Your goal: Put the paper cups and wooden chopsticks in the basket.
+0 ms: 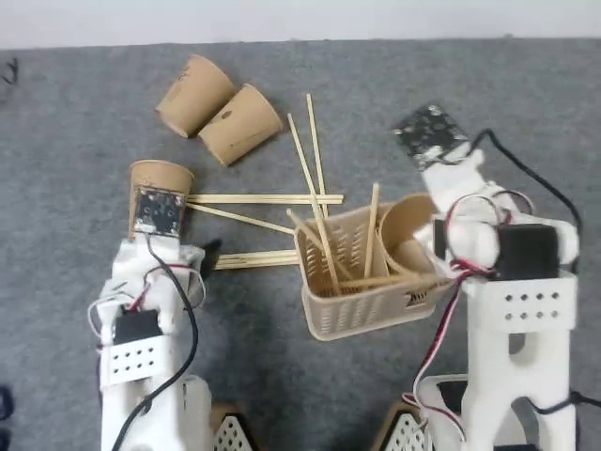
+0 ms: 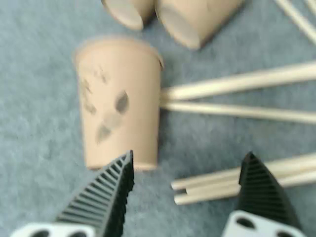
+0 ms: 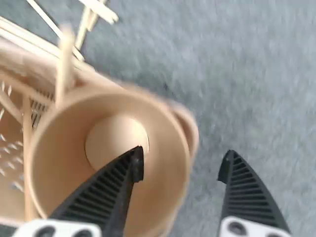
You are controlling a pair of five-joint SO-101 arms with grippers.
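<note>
In the high view the white left arm (image 1: 141, 319) and right arm (image 1: 516, 282) stand closest, at the bottom edge. Between them sits the basket (image 1: 376, 305), on the grey carpet (image 1: 75, 113). It holds a tilted paper cup (image 1: 408, 225) at its right end and several chopsticks (image 1: 324, 249), some leaning out over its rim. More loose chopsticks (image 1: 263, 199) lie on the carpet left of the basket. A third cup (image 1: 161, 178) is just ahead of the left arm, whose wrist board covers one of its fingers. Two cups lie on their sides farther back, the left one (image 1: 192, 94) touching the right one (image 1: 239, 122).

In the left wrist view the left gripper (image 2: 187, 168) is spread wide and holds nothing. The near cup (image 2: 118, 103) is just beyond one fingertip, with chopstick ends (image 2: 237, 91) touching its side. The two far cups are cut off at the frame edge.

In the right wrist view the right gripper (image 3: 183, 154) is spread, one finger inside the basket's cup (image 3: 74, 163) and the other outside it. A second rim beside the cup may belong to a nested cup, but that is hard to make out.
</note>
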